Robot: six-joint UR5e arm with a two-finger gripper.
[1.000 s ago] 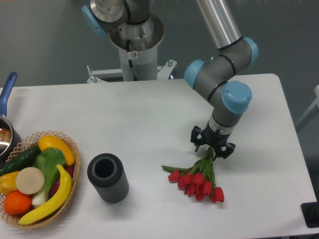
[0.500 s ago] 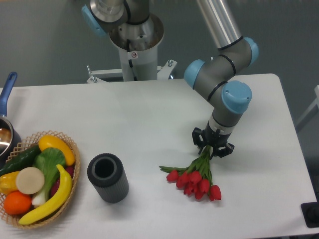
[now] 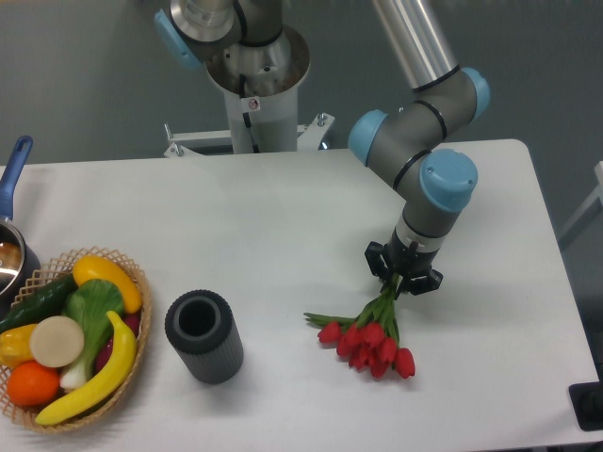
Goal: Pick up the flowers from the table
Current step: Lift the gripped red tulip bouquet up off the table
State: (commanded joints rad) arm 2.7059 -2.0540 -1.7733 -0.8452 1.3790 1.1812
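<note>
end effector (image 3: 402, 279) pinches the flowers (image 3: 370, 336) by their stems; blooms trail toward 7 o'clock. lift straight up, slowly, off the table (image 3: 283, 217).

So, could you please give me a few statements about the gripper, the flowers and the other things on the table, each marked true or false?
1. The gripper is closed on the green stems of the flowers. True.
2. The red blooms point toward the robot's base. False: they point toward the table's near edge.
3. The dark ribbed cylinder stands upright between the wicker basket and the flowers. True.
4. The banana lies on the bare table. False: it lies in the wicker basket.
5. The flowers are inside the cylinder. False: they are to its right, apart from it.
</note>
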